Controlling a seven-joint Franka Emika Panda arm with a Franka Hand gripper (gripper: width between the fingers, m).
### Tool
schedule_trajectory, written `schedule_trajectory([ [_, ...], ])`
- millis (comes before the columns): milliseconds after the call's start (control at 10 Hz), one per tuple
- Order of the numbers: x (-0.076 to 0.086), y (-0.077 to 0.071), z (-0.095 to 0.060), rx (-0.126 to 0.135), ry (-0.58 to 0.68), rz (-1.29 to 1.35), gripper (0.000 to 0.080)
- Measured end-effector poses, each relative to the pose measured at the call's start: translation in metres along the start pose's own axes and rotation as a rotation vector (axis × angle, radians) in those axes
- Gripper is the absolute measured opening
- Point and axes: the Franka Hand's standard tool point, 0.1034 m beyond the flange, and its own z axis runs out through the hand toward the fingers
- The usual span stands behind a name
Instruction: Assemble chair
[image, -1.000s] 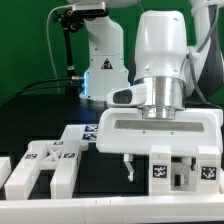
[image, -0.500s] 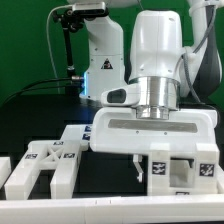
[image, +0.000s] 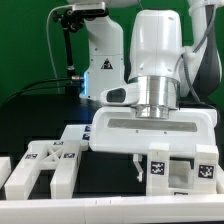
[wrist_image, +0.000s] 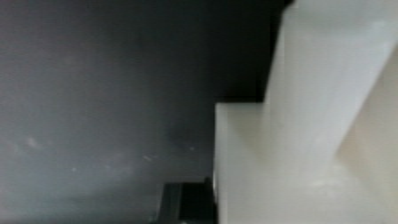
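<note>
A white chair part (image: 182, 170) with black marker tags stands at the front on the exterior view's right. My gripper (image: 158, 172) is down over its far edge. One finger (image: 137, 168) shows against the part's side towards the exterior view's left; the other is hidden behind the part. In the wrist view the white part (wrist_image: 302, 130) fills much of the frame, and a dark finger (wrist_image: 187, 205) lies pressed against its edge. The gripper looks shut on this part.
Other white chair parts (image: 45, 162) with marker tags lie on the black table (image: 40, 110) at the front on the exterior view's left, one (image: 76, 136) reaching towards the gripper. The robot base (image: 100, 70) stands behind.
The visible finger has moved inward against the white part over the last second. It has held still for the last half second. The hand has barely shifted.
</note>
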Motion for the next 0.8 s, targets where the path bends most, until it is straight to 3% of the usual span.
schedule_trajectory([
  [400,0.001,0.003,0.0,-0.002,0.001,-0.007,0.0034],
  [600,0.001,0.05,-0.011,-0.023,-0.026,-0.109,0.0034],
  [800,-0.009,0.085,-0.023,-0.019,-0.135,-0.138,0.0034],
])
